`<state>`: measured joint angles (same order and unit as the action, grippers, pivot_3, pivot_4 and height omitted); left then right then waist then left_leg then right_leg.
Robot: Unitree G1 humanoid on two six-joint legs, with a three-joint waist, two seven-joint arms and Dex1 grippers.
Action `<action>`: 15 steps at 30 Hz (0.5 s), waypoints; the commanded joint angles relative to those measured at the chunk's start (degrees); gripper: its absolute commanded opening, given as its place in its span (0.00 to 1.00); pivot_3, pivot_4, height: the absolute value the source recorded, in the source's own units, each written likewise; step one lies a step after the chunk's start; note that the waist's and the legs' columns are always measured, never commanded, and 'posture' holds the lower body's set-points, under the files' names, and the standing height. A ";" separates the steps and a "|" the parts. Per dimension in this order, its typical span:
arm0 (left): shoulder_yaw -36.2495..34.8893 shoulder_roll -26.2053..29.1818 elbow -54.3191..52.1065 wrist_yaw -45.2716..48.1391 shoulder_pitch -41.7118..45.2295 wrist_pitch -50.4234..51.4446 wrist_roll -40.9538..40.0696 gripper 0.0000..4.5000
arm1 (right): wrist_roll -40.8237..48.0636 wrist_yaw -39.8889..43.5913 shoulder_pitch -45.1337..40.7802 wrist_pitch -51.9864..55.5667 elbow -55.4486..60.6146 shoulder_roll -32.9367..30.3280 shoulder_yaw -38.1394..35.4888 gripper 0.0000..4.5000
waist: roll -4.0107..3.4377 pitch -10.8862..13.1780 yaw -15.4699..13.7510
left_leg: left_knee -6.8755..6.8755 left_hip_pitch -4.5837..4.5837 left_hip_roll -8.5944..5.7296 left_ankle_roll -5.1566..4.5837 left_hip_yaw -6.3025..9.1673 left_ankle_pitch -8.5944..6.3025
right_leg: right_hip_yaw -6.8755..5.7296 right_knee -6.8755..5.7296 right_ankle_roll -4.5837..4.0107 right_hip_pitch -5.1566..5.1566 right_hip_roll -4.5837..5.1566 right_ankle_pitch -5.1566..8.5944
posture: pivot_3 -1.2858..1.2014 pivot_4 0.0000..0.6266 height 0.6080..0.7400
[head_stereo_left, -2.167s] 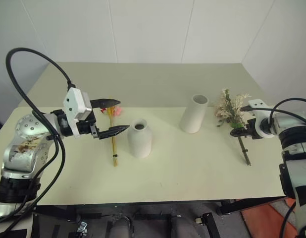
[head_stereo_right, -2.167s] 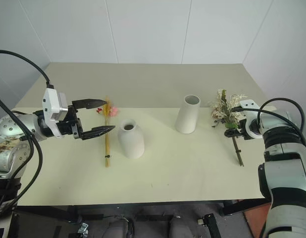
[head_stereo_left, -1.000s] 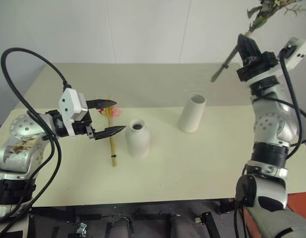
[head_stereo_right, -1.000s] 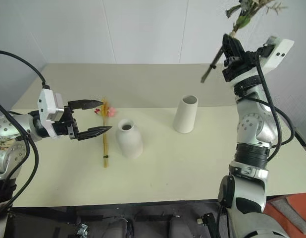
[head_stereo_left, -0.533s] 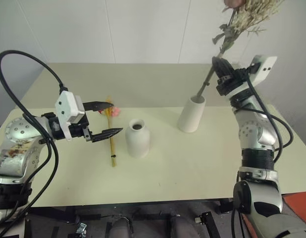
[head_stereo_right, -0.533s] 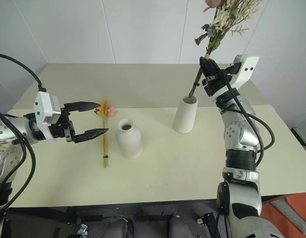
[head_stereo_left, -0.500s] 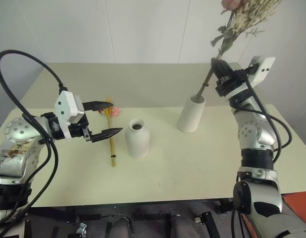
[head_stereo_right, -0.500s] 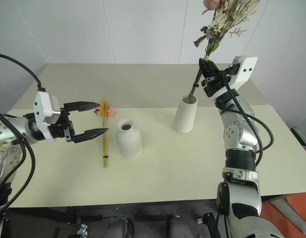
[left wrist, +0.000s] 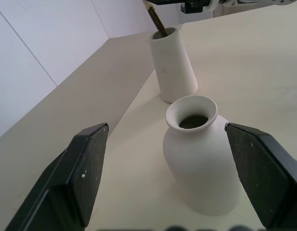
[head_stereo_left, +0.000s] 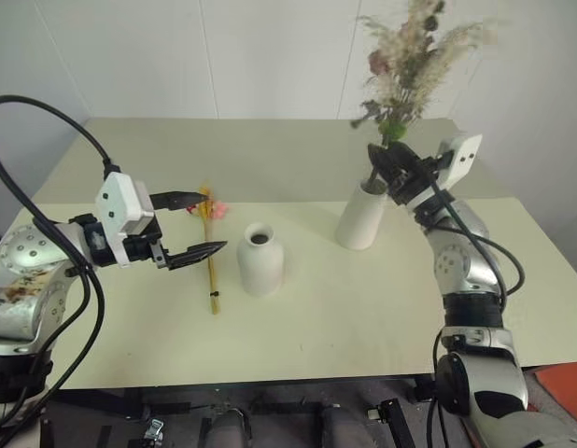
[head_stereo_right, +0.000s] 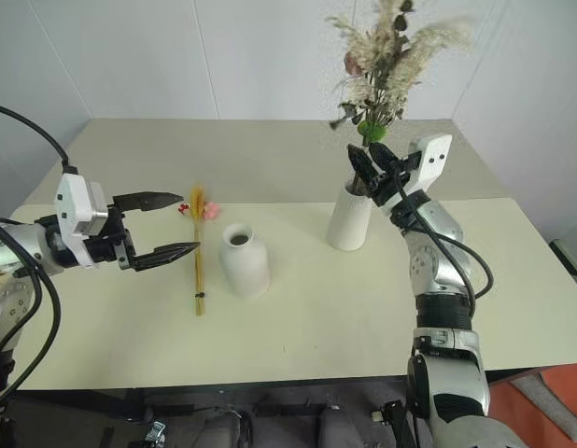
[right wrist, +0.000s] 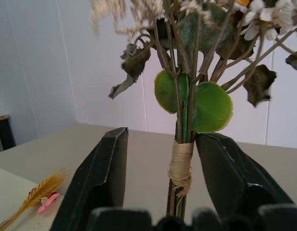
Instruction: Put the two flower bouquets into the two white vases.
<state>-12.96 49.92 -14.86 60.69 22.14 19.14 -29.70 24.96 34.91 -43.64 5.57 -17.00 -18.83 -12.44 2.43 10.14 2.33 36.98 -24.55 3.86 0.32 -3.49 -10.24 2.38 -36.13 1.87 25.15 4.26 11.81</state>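
Note:
The bushy cream bouquet (head_stereo_left: 405,65) with a pink rose stands upright in the tall white cylinder vase (head_stereo_left: 362,217), its stem down inside the mouth. My right gripper (head_stereo_left: 387,171) is just above the vase's rim, open, with the wrapped stem (right wrist: 179,166) between its fingers (right wrist: 106,178) and untouched by them. The slim yellow bouquet (head_stereo_left: 211,250) lies flat on the table to the left of the squat white vase (head_stereo_left: 260,261). Above that bouquet's pink blooms my left gripper (head_stereo_left: 192,227) hangs open with nothing in it, pointing at the squat vase (left wrist: 199,163).
The cream table (head_stereo_left: 316,317) is bare in front of the vases and out to its right side. A white wall (head_stereo_left: 270,56) rises behind the table's far edge. A black cable (head_stereo_left: 46,121) loops over my left arm.
My right arm has lifted the bushy bouquet and set its stem into the cylinder vase, and its fingers have opened off the stem. The left arm has stayed put.

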 commanded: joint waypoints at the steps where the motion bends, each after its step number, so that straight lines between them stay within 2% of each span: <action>1: -1.52 0.26 -0.75 -0.84 0.82 -0.79 -0.40 0.94 | 1.39 0.82 2.97 0.84 6.51 -1.24 -0.61 0.89 | 0.00 0.00 -0.05 | 0.00 0.00 0.00 0.00 0.00 0.00 | 0.00 0.00 0.00 0.00 0.00 0.00 | 0.52 0.24 1.00; 2: -1.41 0.06 -0.43 -1.07 1.02 -0.84 -0.28 0.94 | 1.72 1.06 4.09 1.20 7.63 -1.51 -0.74 0.98 | 0.00 0.00 -0.06 | -0.01 0.01 0.01 0.00 0.01 0.00 | -0.01 0.01 0.00 0.00 -0.01 0.01 | 0.52 0.24 1.00; 3: -1.39 -0.13 -0.15 -1.32 1.17 -0.95 -0.20 0.94 | 1.98 1.17 5.04 1.50 8.64 -1.82 -0.90 0.99 | 0.00 0.00 -0.08 | -0.01 0.00 0.00 0.00 0.01 0.00 | -0.01 0.01 0.00 -0.01 -0.01 0.01 | 0.52 0.24 1.00; 8: -3.64 -2.88 0.29 -7.41 2.73 1.26 -1.56 0.94 | 3.04 2.74 10.56 2.80 14.35 -4.50 -1.65 0.99 | 0.00 0.00 -0.21 | 0.00 0.01 0.00 0.00 0.00 0.00 | -0.01 0.00 0.00 -0.02 0.00 0.00 | 0.52 0.24 1.00; 11: -4.30 -3.98 -0.41 -15.58 4.59 5.75 -0.15 0.94 | 2.86 2.39 13.13 3.42 17.39 -6.38 -2.29 0.99 | 0.00 0.00 -0.23 | 0.01 0.02 0.00 0.00 0.01 0.00 | 0.00 0.00 0.01 -0.02 0.00 0.00 | 0.52 0.24 1.00; 14: -1.47 -3.80 -2.74 -27.07 6.24 10.59 8.14 0.94 | 4.10 3.72 15.28 5.53 20.24 -9.47 -3.37 0.99 | 0.01 0.00 -0.17 | 0.01 0.07 -0.01 0.00 0.01 0.00 | 0.02 0.01 0.02 -0.06 0.00 0.00 | 0.52 0.24 1.00; 15: 0.89 -4.22 -3.02 -32.81 9.15 15.77 11.85 0.94 | 5.12 4.69 16.02 6.73 21.06 -11.08 -4.11 0.99 | 0.02 0.01 -0.26 | 0.00 0.10 -0.01 0.00 0.01 0.00 | 0.02 0.01 0.02 -0.09 0.00 0.01 | 0.52 0.24 1.00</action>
<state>-13.09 45.36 -15.55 35.13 28.45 30.61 -22.71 28.07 38.61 -27.26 11.06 0.59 -28.16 -14.18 2.45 10.14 2.07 36.98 -24.44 3.83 0.33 -3.48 -10.24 2.40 -36.13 1.90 25.04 4.25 11.82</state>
